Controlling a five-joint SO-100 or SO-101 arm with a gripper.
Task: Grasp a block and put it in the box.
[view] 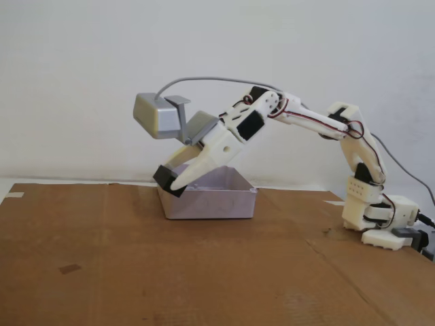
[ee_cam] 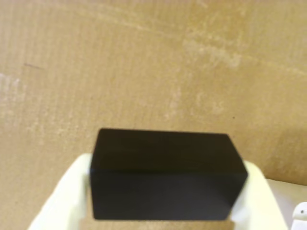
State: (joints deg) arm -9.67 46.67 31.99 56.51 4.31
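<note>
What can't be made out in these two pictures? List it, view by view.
- Wrist view: all but a corner of the box is out of frame; cardboard shows behind the block. The jaws behind their tips are cut off by the bottom edge.
- Fixed view: the inside of the box is hidden by its near wall.
- Fixed view: the gripper covers part of the block, so whether it is over the box or just outside its left wall is unclear.

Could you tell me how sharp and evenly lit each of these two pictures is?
Wrist view: soft and blurred, the block a featureless dark mass between pale fingers. Fixed view: sharp, with even diffuse light, faint shadows beneath the box, and no glare on the gripper.
</note>
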